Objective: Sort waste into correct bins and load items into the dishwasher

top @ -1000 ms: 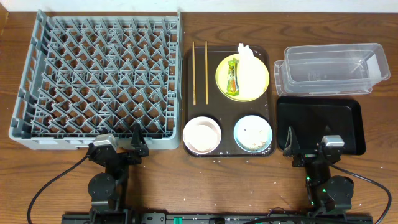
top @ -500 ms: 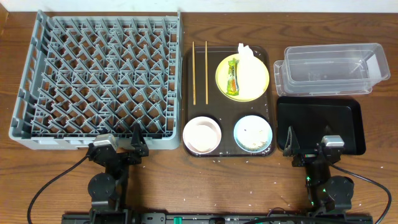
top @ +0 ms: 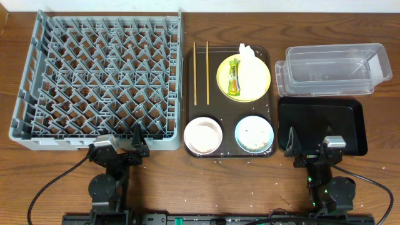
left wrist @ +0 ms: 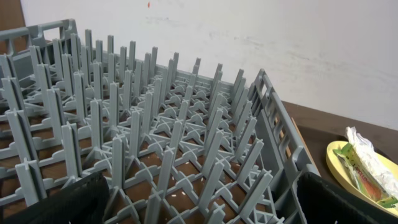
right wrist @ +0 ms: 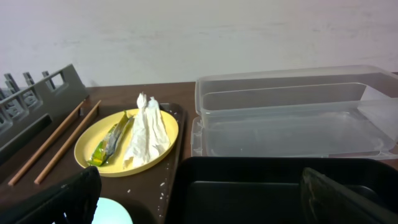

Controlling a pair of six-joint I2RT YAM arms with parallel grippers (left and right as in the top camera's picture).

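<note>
The snack wrapper [right wrist: 111, 142] and napkin [right wrist: 148, 127] on the yellow plate [right wrist: 99, 130] look feather-light and floppy, wrapper probably slick, so I'd pinch the napkin's upright peak first; left gripper [left wrist: 205, 208] and right gripper [right wrist: 205, 199] both have jaws spread wide.

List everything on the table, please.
dish rack: one, grey, left
serving tray: one, brown, centre
chopsticks: two, wooden, tray's left
plate: one, yellow, tray's back
wrapper: one, green-and-orange, on plate
napkin: one, white, on plate
white bowl: one, white, tray's front
blue bowl: one, light blue, tray's front
crumbs: several, beige, blue bowl
tub: one, clear, back right
black tray: one, black, front right
left gripper: one, black, near rack
right gripper: one, black, near black tray
</note>
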